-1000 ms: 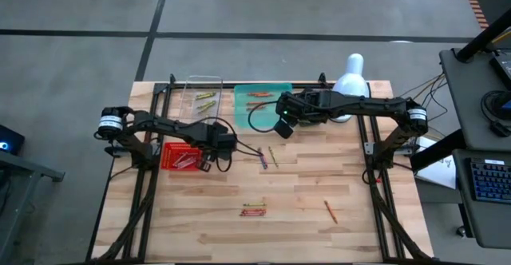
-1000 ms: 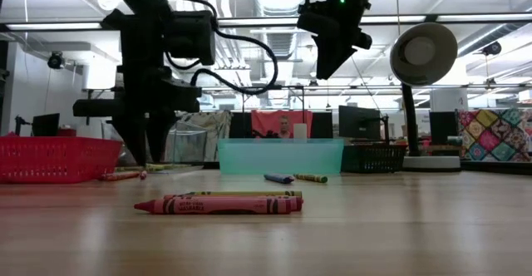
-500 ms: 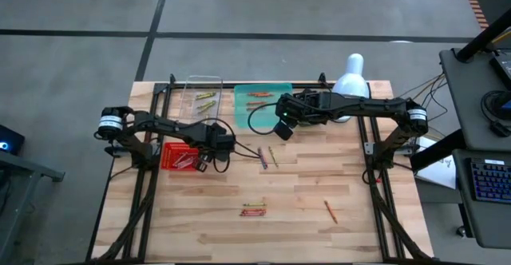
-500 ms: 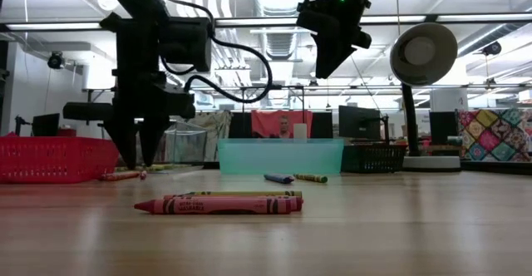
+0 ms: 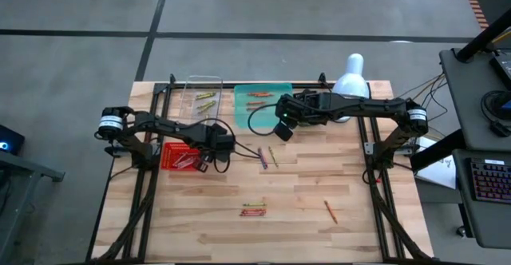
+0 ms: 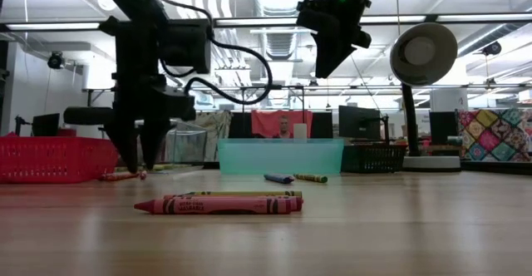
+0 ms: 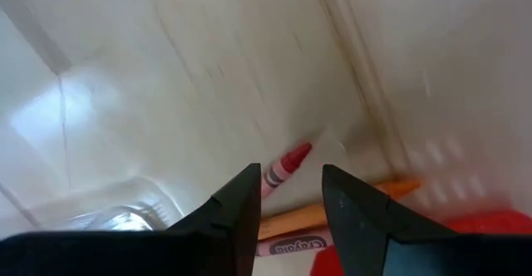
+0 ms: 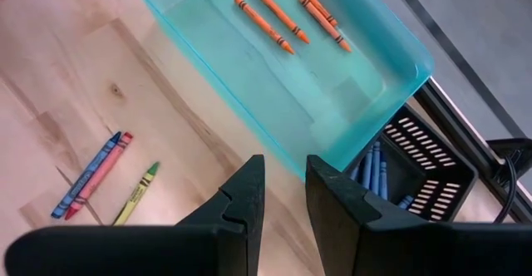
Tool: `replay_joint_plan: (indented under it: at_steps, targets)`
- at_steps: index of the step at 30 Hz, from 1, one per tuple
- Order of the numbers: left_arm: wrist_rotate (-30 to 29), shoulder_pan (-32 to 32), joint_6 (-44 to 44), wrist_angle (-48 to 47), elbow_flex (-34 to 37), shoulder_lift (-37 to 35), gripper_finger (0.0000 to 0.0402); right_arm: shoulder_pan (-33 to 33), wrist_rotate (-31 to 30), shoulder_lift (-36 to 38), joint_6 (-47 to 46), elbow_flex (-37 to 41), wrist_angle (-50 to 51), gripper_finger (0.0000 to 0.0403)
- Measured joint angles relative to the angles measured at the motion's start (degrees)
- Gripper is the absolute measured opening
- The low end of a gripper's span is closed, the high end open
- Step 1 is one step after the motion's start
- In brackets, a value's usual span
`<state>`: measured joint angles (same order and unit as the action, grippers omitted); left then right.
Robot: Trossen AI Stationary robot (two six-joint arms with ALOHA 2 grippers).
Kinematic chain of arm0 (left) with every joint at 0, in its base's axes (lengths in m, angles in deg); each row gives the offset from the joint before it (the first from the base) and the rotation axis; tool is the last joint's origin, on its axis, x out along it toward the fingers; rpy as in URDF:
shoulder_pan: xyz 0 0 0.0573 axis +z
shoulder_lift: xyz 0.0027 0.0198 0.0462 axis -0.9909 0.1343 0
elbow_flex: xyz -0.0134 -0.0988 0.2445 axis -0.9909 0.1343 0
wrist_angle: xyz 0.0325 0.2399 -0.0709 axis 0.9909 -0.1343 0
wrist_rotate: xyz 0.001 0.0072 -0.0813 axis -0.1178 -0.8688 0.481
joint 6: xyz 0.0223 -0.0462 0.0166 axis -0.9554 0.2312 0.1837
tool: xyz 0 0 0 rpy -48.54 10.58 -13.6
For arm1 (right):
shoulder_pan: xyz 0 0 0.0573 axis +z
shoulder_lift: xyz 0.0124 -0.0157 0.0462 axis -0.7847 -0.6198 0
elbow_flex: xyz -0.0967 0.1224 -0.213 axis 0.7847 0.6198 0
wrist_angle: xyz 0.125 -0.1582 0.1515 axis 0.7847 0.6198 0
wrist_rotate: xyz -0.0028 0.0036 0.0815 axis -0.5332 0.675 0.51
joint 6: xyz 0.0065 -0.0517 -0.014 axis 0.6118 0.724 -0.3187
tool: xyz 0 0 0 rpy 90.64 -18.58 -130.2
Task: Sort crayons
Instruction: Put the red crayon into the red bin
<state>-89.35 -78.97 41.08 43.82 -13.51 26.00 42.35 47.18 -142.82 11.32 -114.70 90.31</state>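
Observation:
My left gripper (image 5: pixel 209 155) (image 6: pixel 139 166) points down, open, just off the right end of the red mesh basket (image 5: pixel 177 155). Under its fingertips a red crayon (image 7: pixel 284 165), an orange one (image 7: pixel 332 212) and a labelled pink-red one (image 7: pixel 287 244) lie on the wood; whether the tips touch them I cannot tell. My right gripper (image 5: pixel 281 129) (image 8: pixel 283 172) hangs open and high beside the teal tray (image 8: pixel 249 68), which holds several orange crayons (image 8: pixel 274 14). Blue, red and green crayons (image 8: pixel 100 176) lie at mid-table.
A clear tray (image 5: pixel 204 97) with yellow-green crayons stands at the far left. A black basket (image 8: pixel 391 172) holds blue crayons. Two red crayons, a yellow-green one (image 5: pixel 254 210) and an orange one (image 5: pixel 330 211) lie near the front. A white lamp (image 5: pixel 351 77) stands at the far right.

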Motion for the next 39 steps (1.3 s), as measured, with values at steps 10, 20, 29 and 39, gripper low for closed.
replay_joint_plan:
  at_steps: [10,20,29,39]
  targets:
    - [0.0,0.0,0.0,3.6,2.1,0.0,0.0112,0.1,0.0,0.0,0.0,0.0,0.0,0.0079]
    - [0.0,0.1,-0.1,4.9,2.3,0.0,0.0105,0.1,0.0,0.0,0.0,0.0,0.0,0.0079]
    - [0.0,0.1,-0.1,5.8,2.3,0.0,0.0046,0.6,0.0,0.0,0.0,0.0,0.0,0.0079]
    - [0.0,0.1,-0.1,6.1,2.3,0.0,0.0002,0.6,0.0,0.0,-0.2,0.0,0.0,0.0079]
